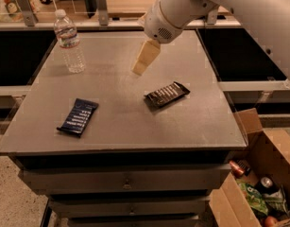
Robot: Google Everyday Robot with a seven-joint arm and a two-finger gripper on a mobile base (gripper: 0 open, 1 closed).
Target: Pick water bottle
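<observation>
The water bottle (70, 41) stands upright at the far left corner of the grey table (121, 122). It is clear and ribbed, with a white cap and a pale label band. My gripper (145, 58) hangs from the white arm over the middle back of the table, well to the right of the bottle and apart from it. It holds nothing that I can see.
A dark blue snack packet (78, 117) lies at the front left of the table. A black snack packet (166, 94) lies right of centre. An open cardboard box (258, 174) with cans and packets stands on the floor at the right. A railing runs behind the table.
</observation>
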